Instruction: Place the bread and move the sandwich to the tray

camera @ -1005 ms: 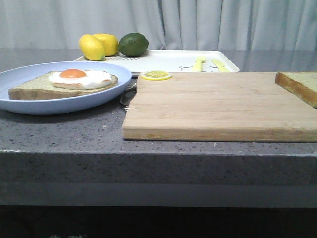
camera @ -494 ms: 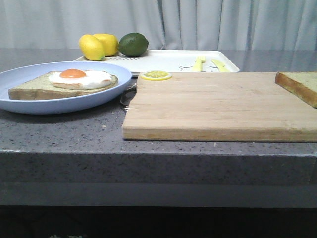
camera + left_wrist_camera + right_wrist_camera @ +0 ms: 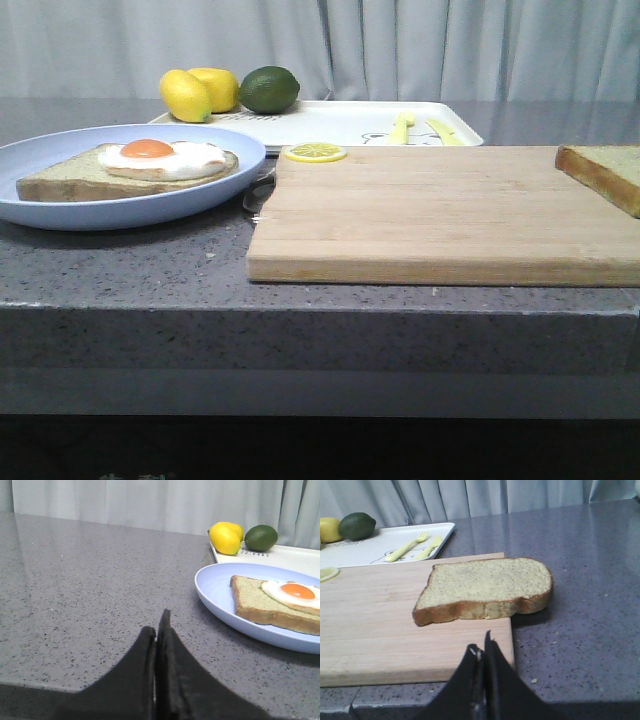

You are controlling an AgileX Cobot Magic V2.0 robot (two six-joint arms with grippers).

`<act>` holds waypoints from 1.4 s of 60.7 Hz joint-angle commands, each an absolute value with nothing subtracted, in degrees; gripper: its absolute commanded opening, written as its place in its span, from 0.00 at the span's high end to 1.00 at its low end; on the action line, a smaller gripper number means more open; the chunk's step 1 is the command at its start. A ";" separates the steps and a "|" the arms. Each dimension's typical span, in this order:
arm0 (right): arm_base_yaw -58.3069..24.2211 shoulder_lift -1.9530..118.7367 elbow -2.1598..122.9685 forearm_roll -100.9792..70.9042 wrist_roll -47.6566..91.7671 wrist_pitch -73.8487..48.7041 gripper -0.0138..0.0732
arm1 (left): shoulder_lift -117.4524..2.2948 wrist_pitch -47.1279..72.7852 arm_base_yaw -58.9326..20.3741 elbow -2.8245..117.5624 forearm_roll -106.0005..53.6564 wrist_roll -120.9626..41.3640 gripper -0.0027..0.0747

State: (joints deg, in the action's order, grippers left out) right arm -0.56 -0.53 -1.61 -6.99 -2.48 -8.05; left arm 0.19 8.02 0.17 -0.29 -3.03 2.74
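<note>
Right claw (image 3: 482,652) first: fingers pressed together, holding nothing, low over the near edge of the worktop (image 3: 580,645). The bread (image 3: 485,587) lies dead ahead of it, just past the fingertips, flat on the board (image 3: 375,630) at the board's right end, one crusted corner hanging off over the worktop. Its long axis runs across my line of approach, so I'm facing a long crust side, not a narrow end. That makes this my arm's job, I'd say: the right claw is near the bread, while the left is well apart from it, across the whole board. I'll need to spread the fingers before going in.

Left claw (image 3: 157,635): also closed, also empty, low over bare worktop. The plate (image 3: 220,602) sits ahead and off to one side of it, and on the plate is the sandwich (image 3: 260,605), a slice with a fried egg on top, yolk up. The slice lies flat, well inside the rim. So the left arm is the one placed for the plate.

Further back, from the front: a lemon slice (image 3: 315,152) on the board's far left corner, touching nothing else. Behind the board, the tray (image 3: 340,122), white and shallow. In it lie a pale yellow fork (image 3: 407,547) and knife (image 3: 431,546) side by side toward its right end; the middle looks free, room enough for the plate by my reckoning. At the tray's far left corner, two lemons (image 3: 195,92) and an avocado (image 3: 269,89) bunch together; whether on the tray or just beside it, I can't tell.
</note>
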 commanded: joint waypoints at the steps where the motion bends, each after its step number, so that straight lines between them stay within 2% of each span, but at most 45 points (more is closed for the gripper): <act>1: -0.29 -1.60 -1.42 -6.52 -1.92 -2.88 0.91 | 1.46 2.90 0.31 -0.34 -3.34 3.15 0.99; 28: -0.29 -1.60 -1.42 -6.52 -1.92 -1.82 0.91 | 1.46 1.70 0.31 -0.34 -3.34 3.15 0.99; 41: -0.29 -1.60 1.14 -6.52 -1.92 9.98 0.91 | 1.46 -16.84 0.31 0.22 -3.56 3.15 0.99; 47: -0.29 -1.60 4.72 -6.52 -1.92 12.39 0.91 | 1.46 -19.61 0.31 3.27 -3.56 3.15 0.99; 54: -0.29 -1.41 11.47 -6.52 -1.92 7.24 0.91 | 1.34 -15.14 0.31 10.82 -3.56 3.15 0.99; 68: -0.29 8.00 25.76 -6.41 -1.92 -11.76 0.91 | -7.91 7.85 0.31 26.18 -3.56 3.15 0.99; 85: -0.29 22.06 29.82 -4.15 -1.92 -11.44 0.91 | -24.27 8.97 0.31 27.73 -3.56 3.15 0.99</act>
State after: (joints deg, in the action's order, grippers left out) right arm -0.56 18.73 27.66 -4.78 -2.48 -16.77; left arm -20.81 13.65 0.17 25.75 -3.20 2.74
